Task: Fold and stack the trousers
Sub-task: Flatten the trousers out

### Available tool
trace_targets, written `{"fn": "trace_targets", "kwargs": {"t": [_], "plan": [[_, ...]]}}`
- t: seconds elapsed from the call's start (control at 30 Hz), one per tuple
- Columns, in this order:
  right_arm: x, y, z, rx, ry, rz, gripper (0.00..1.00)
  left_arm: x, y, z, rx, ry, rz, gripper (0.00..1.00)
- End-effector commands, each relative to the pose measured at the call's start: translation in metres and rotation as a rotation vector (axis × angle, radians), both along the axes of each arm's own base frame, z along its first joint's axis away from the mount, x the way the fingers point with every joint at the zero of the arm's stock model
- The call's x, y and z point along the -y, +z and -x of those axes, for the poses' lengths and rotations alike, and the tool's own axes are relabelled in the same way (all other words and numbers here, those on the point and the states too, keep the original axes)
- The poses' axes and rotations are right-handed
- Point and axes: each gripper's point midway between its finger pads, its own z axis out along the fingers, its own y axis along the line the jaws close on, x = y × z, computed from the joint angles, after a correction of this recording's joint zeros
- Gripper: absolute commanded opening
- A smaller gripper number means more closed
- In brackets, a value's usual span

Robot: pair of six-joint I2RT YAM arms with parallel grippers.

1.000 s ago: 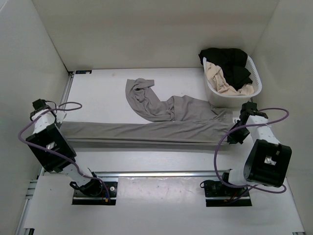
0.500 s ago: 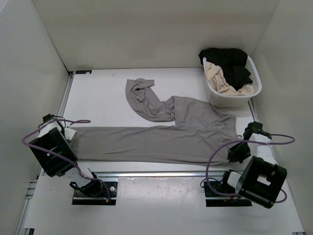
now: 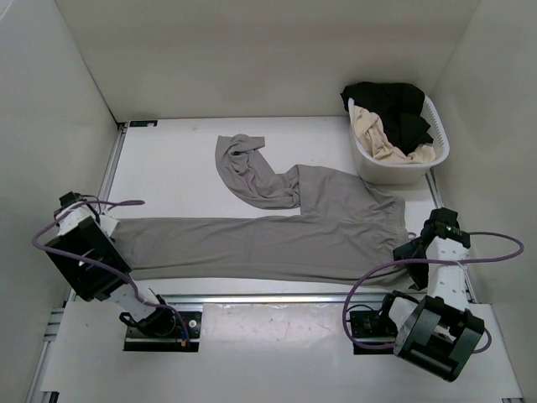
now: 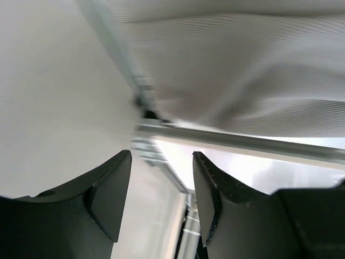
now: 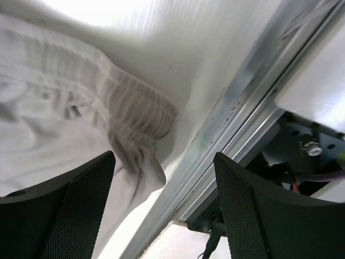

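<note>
Taupe-grey trousers point(image 3: 268, 239), just released, lie along the near edge; left gripper point(image 4: 161, 157) and right gripper point(image 5: 164, 157) gape empty, folding pending.

trousers point(image 3: 277, 239) dropped; near leg now spread wider and flat | left gripper point(image 4: 161, 162) backed off its left end; right gripper point(image 5: 164, 156) backed off its right end; both empty

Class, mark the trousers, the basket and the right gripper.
trousers point(image 3: 252, 239): top view, on the near leg.
basket point(image 3: 388, 172): top view, on its front wall.
right gripper point(image 5: 164, 162): right wrist view, midway between its open fingertips.
</note>
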Motion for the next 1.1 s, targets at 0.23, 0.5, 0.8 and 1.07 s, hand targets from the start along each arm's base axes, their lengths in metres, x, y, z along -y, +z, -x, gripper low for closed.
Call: {"fn": "trace_targets", "kwargs": {"t": [0.23, 0.5, 0.8, 1.07], "plan": [[0.020, 0.049, -0.048, 0.204, 0.105, 0.112, 0.70, -0.008, 0.043, -0.067, 0.226, 0.012, 0.021, 0.61], [-0.042, 0.007, -0.062, 0.140, 0.304, -0.042, 0.62, 0.001, -0.016, -0.105, 0.274, 0.163, 0.131, 0.59], [-0.018, -0.025, -0.006, -0.213, 0.087, 0.096, 0.67, 0.005, -0.053, -0.098, 0.205, 0.201, 0.110, 0.58], [0.008, -0.021, 0.014, -0.153, -0.040, 0.151, 0.67, 0.013, -0.028, -0.108, 0.308, 0.197, 0.134, 0.59]]}}
